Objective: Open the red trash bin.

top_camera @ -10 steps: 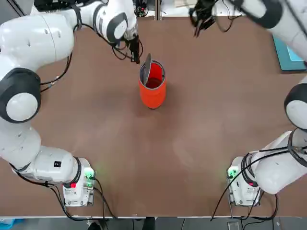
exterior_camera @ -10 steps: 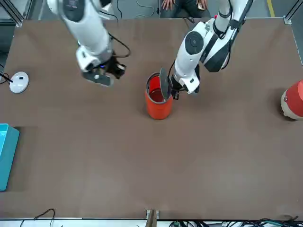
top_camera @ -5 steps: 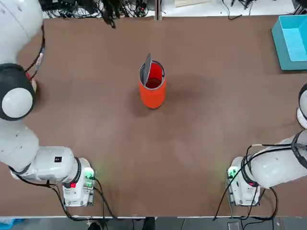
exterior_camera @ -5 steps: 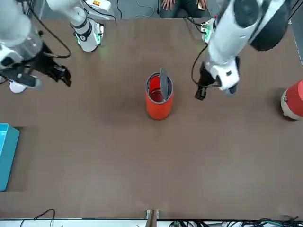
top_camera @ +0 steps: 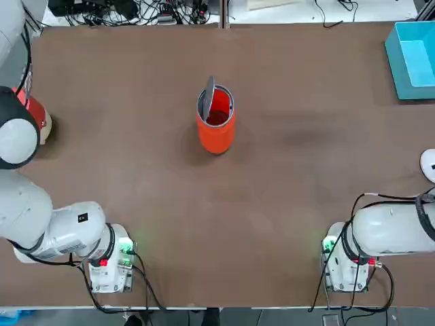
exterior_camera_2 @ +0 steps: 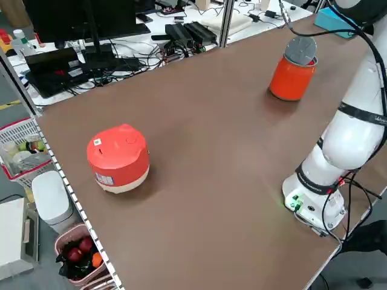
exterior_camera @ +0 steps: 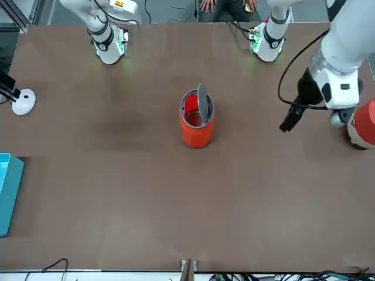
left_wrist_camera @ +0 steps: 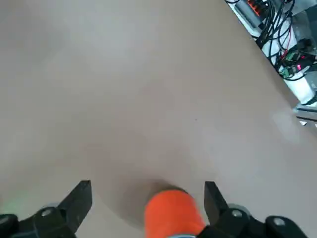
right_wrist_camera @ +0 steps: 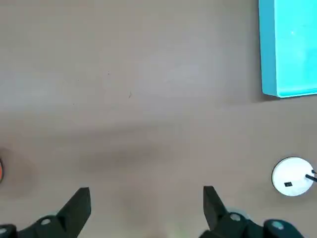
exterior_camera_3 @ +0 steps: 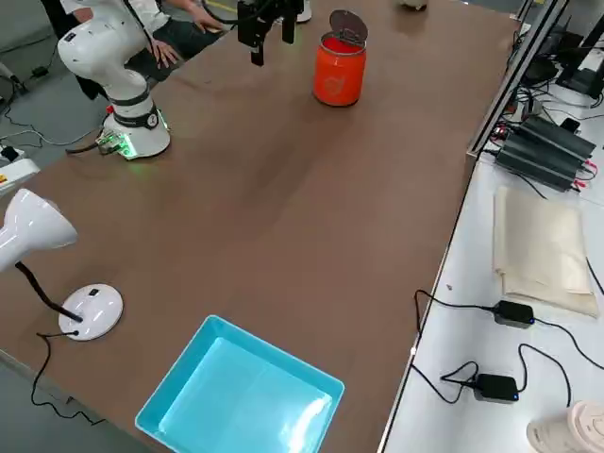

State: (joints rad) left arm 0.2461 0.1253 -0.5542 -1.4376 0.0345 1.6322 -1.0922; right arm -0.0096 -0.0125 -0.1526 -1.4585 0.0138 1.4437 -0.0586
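One red trash bin [top_camera: 216, 124]; one blue box [top_camera: 413, 58]; one red cooker [exterior_camera_2: 118, 158]; one lamp [exterior_camera_3: 57, 267]

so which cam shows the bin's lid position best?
Front view: the red trash bin stands mid-table, its grey lid tipped on edge, red inside exposed. Top shows much the same. The side views show the lid's flat face. The left wrist view catches only the orange body.

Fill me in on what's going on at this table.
The bin stands mid-table with its lid tipped up on edge, so the red inside shows. Nothing is touching it. The left tool is open and hangs off to the side near a red pot. The right tool is open over bare table near the blue box.
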